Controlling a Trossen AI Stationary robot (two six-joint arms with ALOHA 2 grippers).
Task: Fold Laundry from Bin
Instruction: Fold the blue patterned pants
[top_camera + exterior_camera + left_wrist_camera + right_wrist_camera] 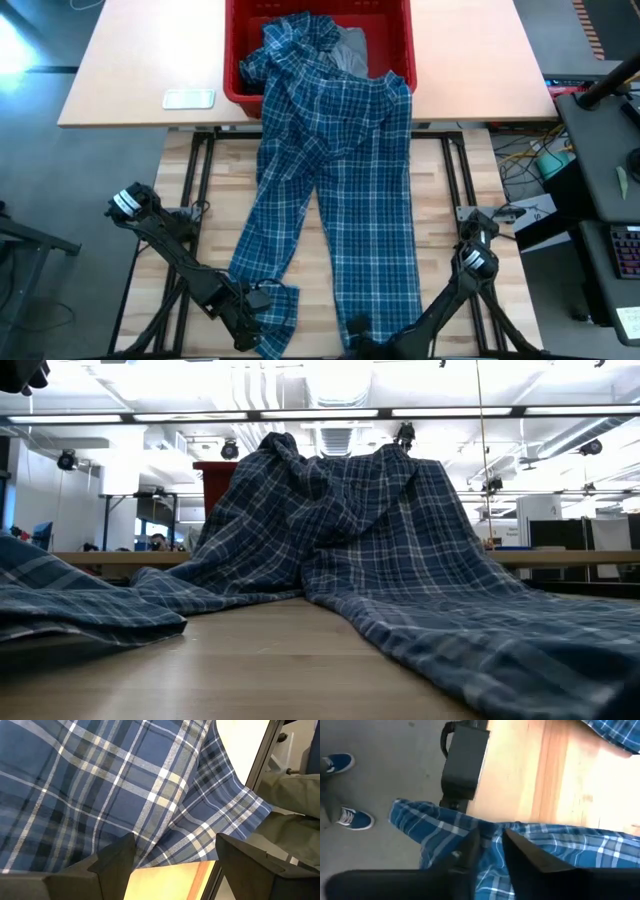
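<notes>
Grey floor surrounds two tables in the high view: a tan desk across the top of the frame and a pale wooden table point(340, 200) below it. Red bin point(390, 30), top centre, rim partly covered. Blue plaid garment point(340, 170), with two long leg-like panels, spills from the bin down the frame's middle to the bottom edge. Grey cloth point(350, 50) shows inside the bin, mostly buried. Left gripper point(262, 318), bottom left, sits at the end of the garment's left panel; fingertips hidden among folds. Right gripper point(358, 335), bottom centre, at the end of the right panel, cut off by the frame edge. Small pale flat object point(188, 98) on the desk, upper left; identity unclear.

Low view: office room with ceiling lights behind. Plaid garment point(350, 540) heaped like a tent at centre, trailing to both lower corners. Bin point(215, 475) only a red sliver at upper left of the heap. Part of a gripper visible at the top left corner.

Left wrist view: plaid fabric point(125, 780) fills the upper frame; the left gripper point(172, 852) stands spread apart, fabric edge lying between the fingers, not pinched.

Right wrist view: right gripper point(492, 842) slightly open at the plaid hem point(440, 827) over the table edge. A person's blue shoes point(350, 790) on the floor, left edge.
</notes>
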